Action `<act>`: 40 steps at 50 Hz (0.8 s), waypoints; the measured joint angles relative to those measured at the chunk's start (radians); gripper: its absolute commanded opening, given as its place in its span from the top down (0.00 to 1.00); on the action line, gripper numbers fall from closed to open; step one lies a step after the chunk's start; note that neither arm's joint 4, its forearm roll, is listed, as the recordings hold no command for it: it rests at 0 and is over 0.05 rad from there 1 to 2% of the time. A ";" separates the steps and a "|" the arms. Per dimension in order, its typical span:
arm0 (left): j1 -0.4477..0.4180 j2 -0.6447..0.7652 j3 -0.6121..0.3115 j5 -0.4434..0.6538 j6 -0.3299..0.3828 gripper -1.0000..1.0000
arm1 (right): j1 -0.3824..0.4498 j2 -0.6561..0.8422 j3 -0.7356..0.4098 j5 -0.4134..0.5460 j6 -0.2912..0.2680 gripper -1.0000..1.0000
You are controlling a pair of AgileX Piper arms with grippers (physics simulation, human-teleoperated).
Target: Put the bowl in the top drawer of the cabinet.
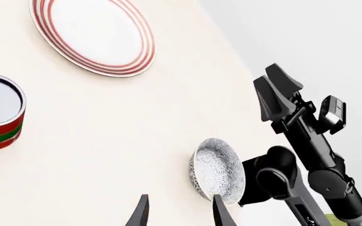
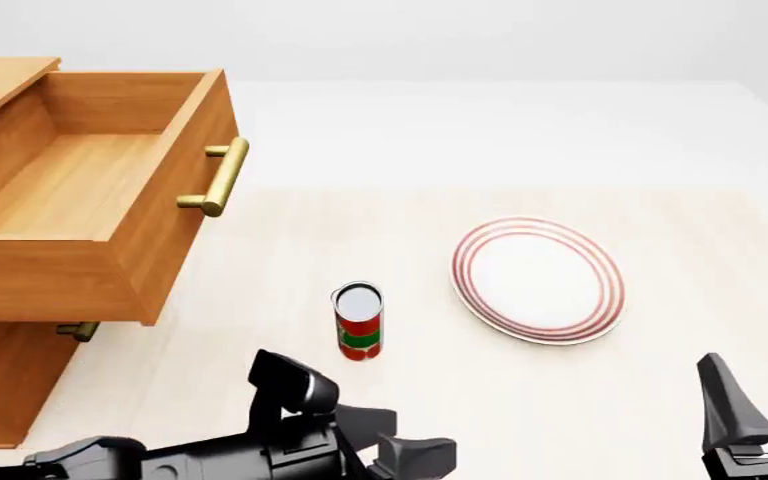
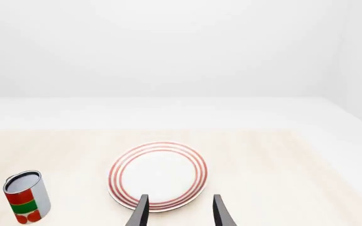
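The bowl [image 1: 216, 170], white with fine grey speckles, rests on the table near its edge and shows only in the left wrist view. My left gripper [image 1: 179, 214] is open just short of it, with one fingertip [image 1: 219, 212] overlapping the bowl's rim in the picture and nothing between the fingers. My right gripper [image 3: 179, 214] is open and empty, well away from the plate. It also appears as the right gripper [image 2: 763, 400] at the front right corner. The cabinet [image 2: 4, 380] stands at the left, and its top drawer [image 2: 104, 190] is pulled out and empty.
A flat white plate with red rings [image 2: 538, 280] lies right of centre. A red and green can [image 2: 357, 320] stands upright between the plate and the cabinet. The drawer's brass handle [image 2: 219, 178] juts out over the table. My left arm [image 2: 251, 445] lies along the front edge.
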 measured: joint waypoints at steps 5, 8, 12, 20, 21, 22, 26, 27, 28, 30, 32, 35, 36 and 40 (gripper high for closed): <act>-0.014 0.029 -0.011 -0.016 -0.014 0.00 | 0.000 0.000 0.000 0.000 0.000 0.00; -0.021 0.047 -0.017 -0.027 -0.021 0.00 | 0.000 0.000 0.000 0.000 0.000 0.00; -0.030 0.075 -0.027 -0.042 -0.029 0.00 | 0.000 0.000 0.000 0.000 0.000 0.00; -0.060 0.173 -0.077 -0.072 -0.046 0.00 | 0.000 0.000 0.000 0.000 0.000 0.00; -0.064 0.186 -0.084 -0.076 -0.048 0.00 | 0.000 0.000 0.000 0.000 0.000 0.00; -0.067 0.198 -0.090 -0.079 -0.049 0.00 | 0.000 0.000 0.000 0.000 0.000 0.00; -0.077 0.235 -0.109 -0.089 -0.055 0.00 | 0.000 0.000 0.000 0.000 0.000 0.00; -0.079 0.243 -0.112 -0.091 -0.056 0.00 | 0.000 0.000 0.000 0.000 0.000 0.00; -0.081 0.250 -0.116 -0.093 -0.057 0.00 | 0.000 0.000 0.000 0.000 0.000 0.00; -0.085 0.262 -0.123 -0.096 -0.059 0.00 | 0.000 0.000 0.000 0.000 0.000 0.00; -0.088 0.274 -0.129 -0.099 -0.061 0.00 | 0.000 0.000 0.000 0.000 0.000 0.00; -0.093 0.289 -0.137 -0.102 -0.064 0.00 | 0.000 0.000 0.000 0.000 0.000 0.00; -0.094 0.294 -0.140 -0.103 -0.064 0.00 | 0.000 0.000 0.000 0.000 0.000 0.00; -0.099 0.313 -0.151 -0.106 -0.067 0.00 | 0.000 0.000 0.000 0.000 0.000 0.00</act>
